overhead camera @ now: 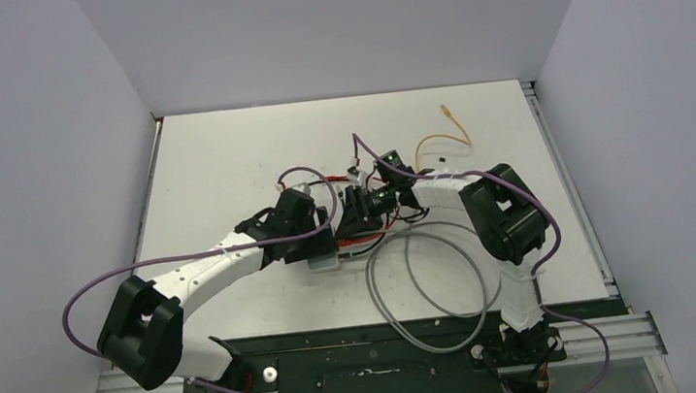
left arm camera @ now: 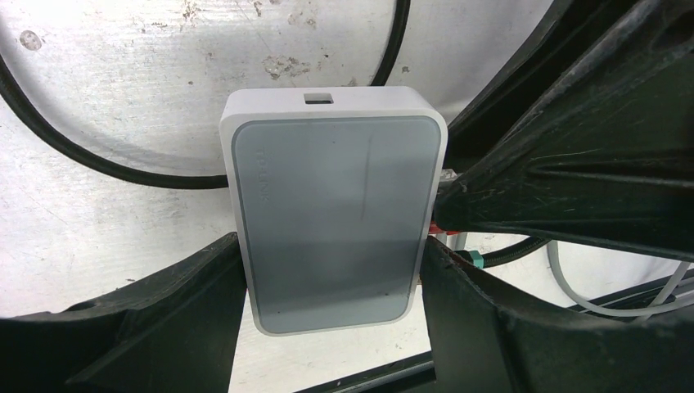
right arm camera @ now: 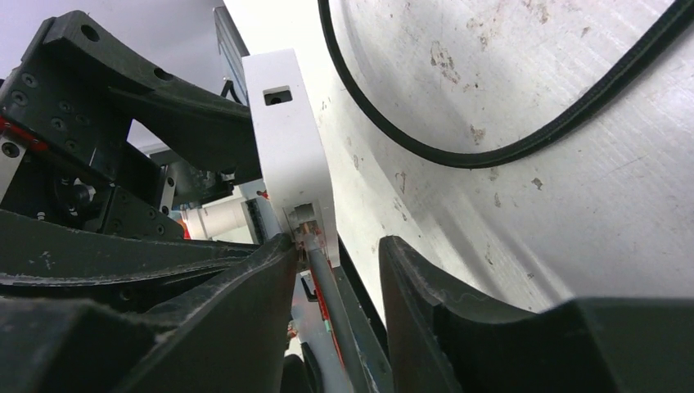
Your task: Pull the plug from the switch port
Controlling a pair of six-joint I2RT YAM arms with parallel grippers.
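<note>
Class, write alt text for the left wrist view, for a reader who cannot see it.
A flat pale grey-blue switch hangs above a scuffed white table, held by its long sides between the fingers of the left gripper. A black cable curves behind it, and another black finger points at its right edge.

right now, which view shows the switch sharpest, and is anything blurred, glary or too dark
Left wrist view: the switch is sharp and evenly lit, with a faint sheen on top. Right wrist view: it is edge-on and bright, the plug readable, the right pincer dark in the foreground. Top external view: it is small and mostly hidden under the left arm.
</note>
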